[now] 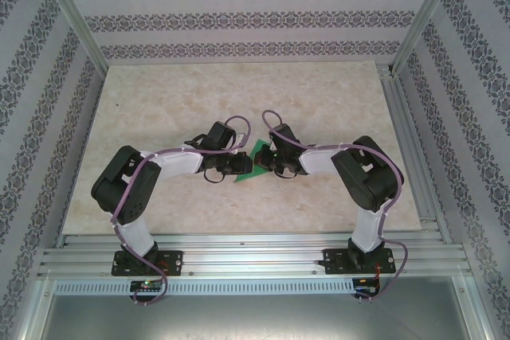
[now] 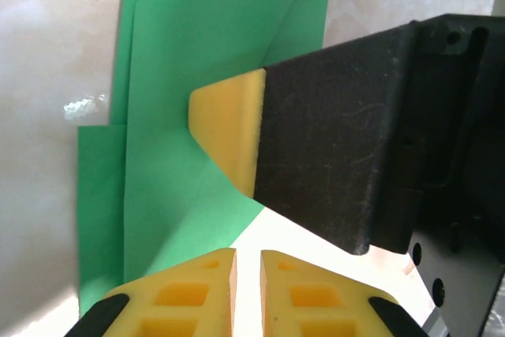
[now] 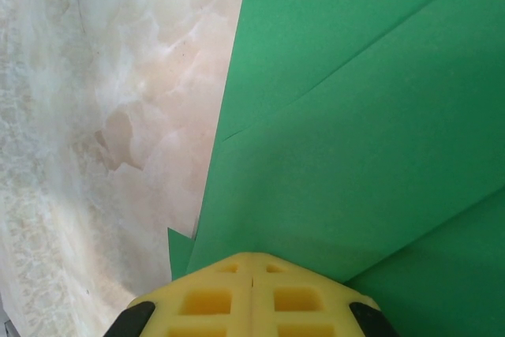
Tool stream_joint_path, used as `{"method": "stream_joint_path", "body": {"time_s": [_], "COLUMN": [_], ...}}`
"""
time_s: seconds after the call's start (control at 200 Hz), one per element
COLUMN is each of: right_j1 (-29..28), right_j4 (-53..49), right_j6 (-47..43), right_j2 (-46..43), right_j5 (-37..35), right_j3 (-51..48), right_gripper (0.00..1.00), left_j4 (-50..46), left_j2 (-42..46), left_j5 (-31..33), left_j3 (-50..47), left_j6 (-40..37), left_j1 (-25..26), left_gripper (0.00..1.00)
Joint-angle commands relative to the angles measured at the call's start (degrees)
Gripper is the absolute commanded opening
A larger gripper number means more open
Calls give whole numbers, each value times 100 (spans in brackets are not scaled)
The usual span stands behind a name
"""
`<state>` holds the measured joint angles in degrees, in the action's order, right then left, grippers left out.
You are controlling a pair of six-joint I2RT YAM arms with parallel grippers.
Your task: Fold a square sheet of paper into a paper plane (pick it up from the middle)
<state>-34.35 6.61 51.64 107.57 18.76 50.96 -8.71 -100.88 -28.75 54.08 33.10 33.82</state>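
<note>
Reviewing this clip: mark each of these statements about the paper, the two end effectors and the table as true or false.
1. The green paper already carries folds. True.
2. The right end effector has its fingers closed together. True.
3. The left end effector has its fingers spread wide. False: only a narrow gap parts them.
4. The paper lies at the far edge of the table, away from both arms. False: it lies near the middle, between the two end effectors.
5. The table top is dark wood. False: it is pale with a marbled pattern.
</note>
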Motion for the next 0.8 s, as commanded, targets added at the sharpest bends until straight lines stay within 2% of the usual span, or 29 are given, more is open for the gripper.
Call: {"method": "stream_joint_path", "body": {"time_s": [0.0, 0.12, 0.33, 0.794], "right_j1": [69, 70, 71, 74], "right_j4": [-676, -759, -900, -1047], "right_j6": [99, 120, 96, 79], "right_j2": [412, 449, 482, 523], "right_j5": [-283, -285, -294, -353], "right_j3": [-80, -46, 3, 76], "right_gripper": [1, 1, 1, 2], "left_j4": [-189, -392, -700, -1015], "left_j2": [-153, -289, -451, -508], "left_j5": [-248, -174, 404, 890], "left_j3": [225, 312, 427, 393], "left_j6": [-13, -170, -316, -504], "left_j1": [34, 28, 29, 28], "left_gripper": [17, 17, 14, 10]}}
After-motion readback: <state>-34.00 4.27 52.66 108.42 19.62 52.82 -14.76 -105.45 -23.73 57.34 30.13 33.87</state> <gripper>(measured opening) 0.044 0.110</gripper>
